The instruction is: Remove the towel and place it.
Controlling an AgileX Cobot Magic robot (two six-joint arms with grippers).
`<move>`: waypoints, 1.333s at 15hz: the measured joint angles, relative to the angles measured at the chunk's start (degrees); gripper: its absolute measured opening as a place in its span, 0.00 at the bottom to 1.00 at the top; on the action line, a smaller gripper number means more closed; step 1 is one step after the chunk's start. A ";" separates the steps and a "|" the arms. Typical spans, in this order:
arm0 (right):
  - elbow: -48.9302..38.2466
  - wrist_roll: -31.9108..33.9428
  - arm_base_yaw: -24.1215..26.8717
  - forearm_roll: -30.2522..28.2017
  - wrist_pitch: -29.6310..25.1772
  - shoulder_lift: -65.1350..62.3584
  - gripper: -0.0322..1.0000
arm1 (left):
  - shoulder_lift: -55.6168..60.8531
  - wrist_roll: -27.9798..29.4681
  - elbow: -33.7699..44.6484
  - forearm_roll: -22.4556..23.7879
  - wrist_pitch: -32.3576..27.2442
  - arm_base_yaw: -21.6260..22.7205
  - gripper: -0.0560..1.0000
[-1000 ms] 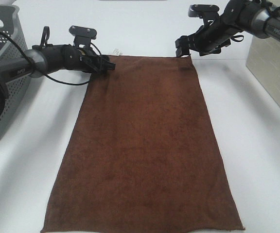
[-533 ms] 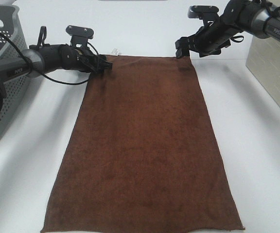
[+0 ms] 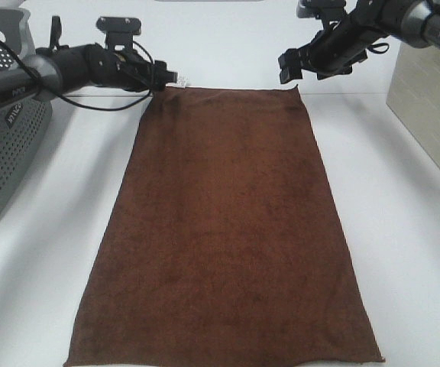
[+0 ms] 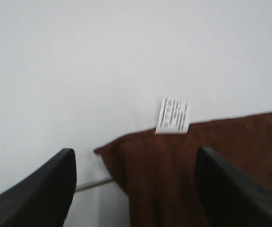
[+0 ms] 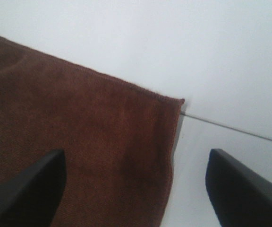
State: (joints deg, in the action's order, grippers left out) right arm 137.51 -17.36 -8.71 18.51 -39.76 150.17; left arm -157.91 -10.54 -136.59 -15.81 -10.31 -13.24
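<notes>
The dark brown towel (image 3: 228, 229) lies spread flat on the white table (image 3: 403, 252), its long side running from far to near. Its white tag (image 3: 182, 81) sits at the far left corner. My left gripper (image 3: 164, 76) hovers open just beyond that corner. In the left wrist view the corner (image 4: 126, 156) and tag (image 4: 173, 116) lie between the spread fingers (image 4: 37, 189), ungripped. My right gripper (image 3: 289, 67) hovers open just beyond the far right corner. In the right wrist view that corner (image 5: 164, 109) lies between the open fingers (image 5: 249, 189), free.
A grey perforated basket (image 3: 6, 130) stands at the left edge of the table. A beige box (image 3: 430, 99) stands at the right. White table surface runs along both long sides of the towel and behind its far hem.
Both grippers have moved up from the towel's far corners. The far left corner and its tag now show uncovered. The towel has stayed flat.
</notes>
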 joint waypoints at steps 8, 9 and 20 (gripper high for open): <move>0.00 7.39 0.23 -7.33 -22.57 -17.82 0.84 | 20.57 3.15 0.00 11.80 -31.63 0.06 0.80; 0.00 9.05 0.92 -8.42 -24.47 -20.34 0.84 | 23.61 5.73 -0.06 16.44 -35.29 0.57 0.81; -18.45 14.84 9.51 -10.26 -29.91 -45.61 0.84 | 37.53 10.54 1.15 12.78 -58.96 15.01 0.82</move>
State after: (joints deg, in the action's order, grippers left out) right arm 119.06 -2.52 0.80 8.25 -69.67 104.56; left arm -120.38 0.00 -135.45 -3.04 -69.27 1.78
